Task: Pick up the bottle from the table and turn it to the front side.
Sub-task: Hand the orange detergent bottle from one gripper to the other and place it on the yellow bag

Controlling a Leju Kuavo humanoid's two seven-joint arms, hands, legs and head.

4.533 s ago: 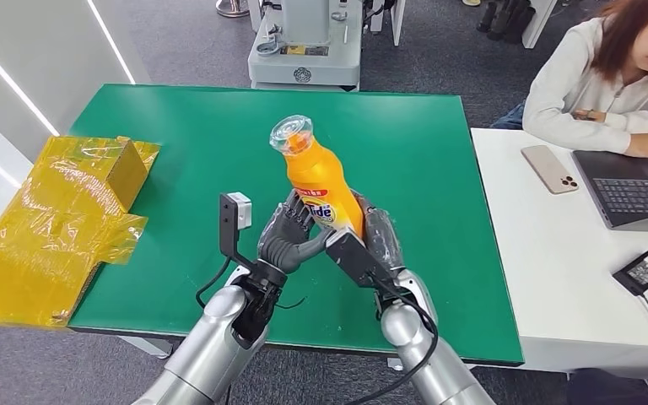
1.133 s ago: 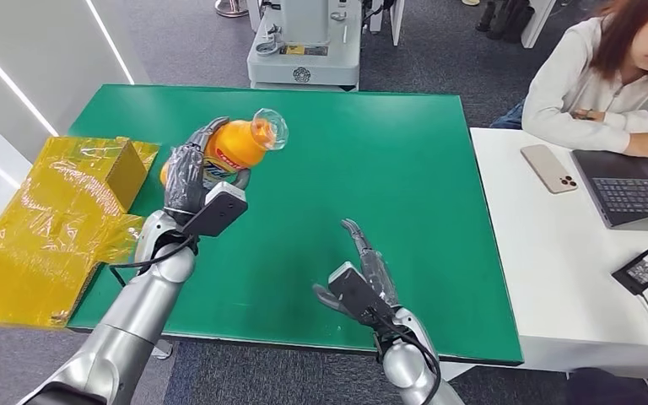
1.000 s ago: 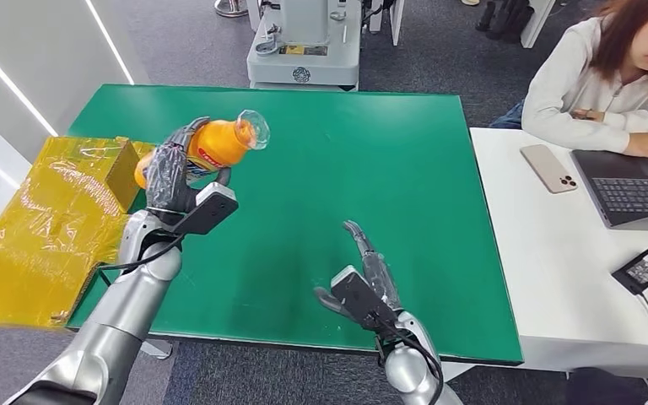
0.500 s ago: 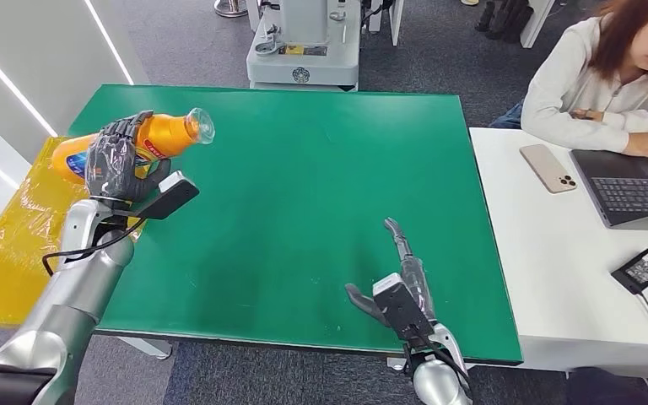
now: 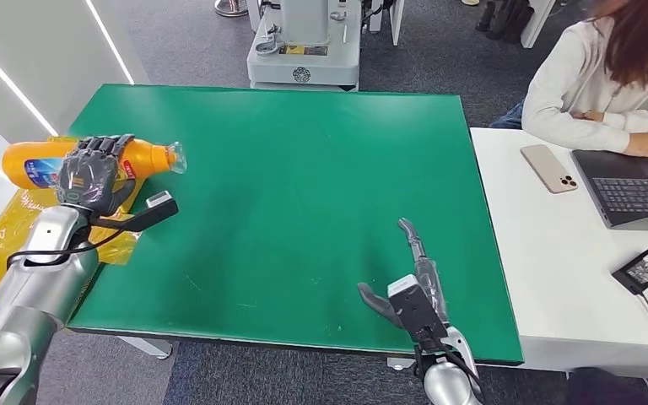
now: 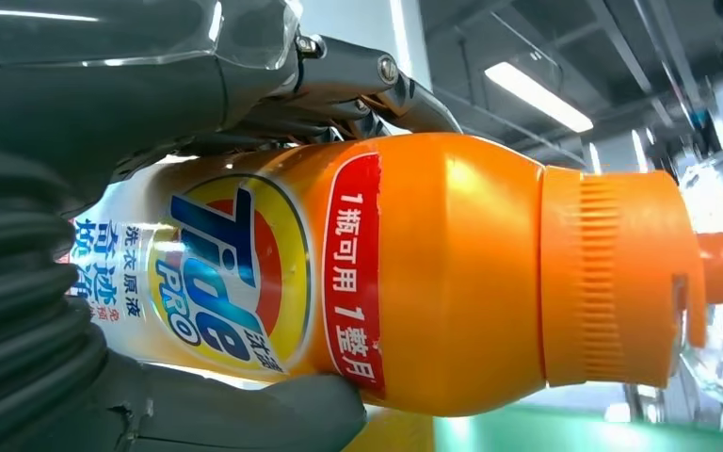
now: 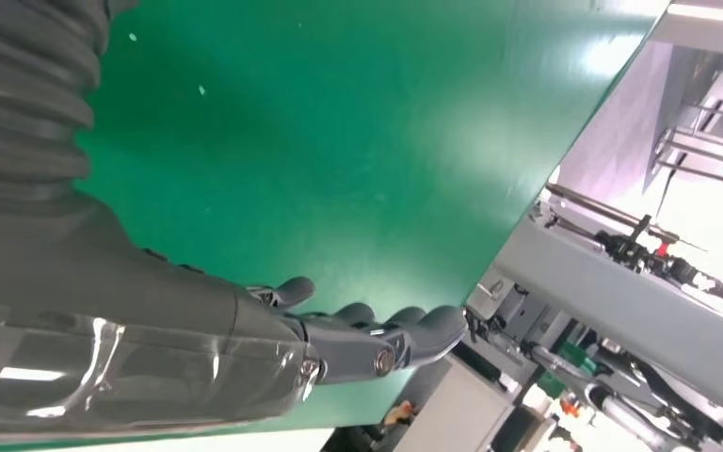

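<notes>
Over yellow film (image 5: 17, 245), left hand (image 5: 91, 173), glossy orange bottle (image 5: 34, 162)

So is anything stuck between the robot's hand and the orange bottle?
No. The left hand already grips the orange bottle directly, fingers wrapped around its middle with nothing visible between them. The right hand is open over the green table.

There are 1 orange plastic detergent bottle (image 5: 89, 159), 2 tables, 1 beige phone (image 5: 549, 168), 1 grey laptop (image 5: 631, 197), 1 person (image 5: 591, 80).

Robotics lab – green test table (image 5: 321, 169), laptop (image 5: 633, 190), machinery (image 5: 304, 42)
</notes>
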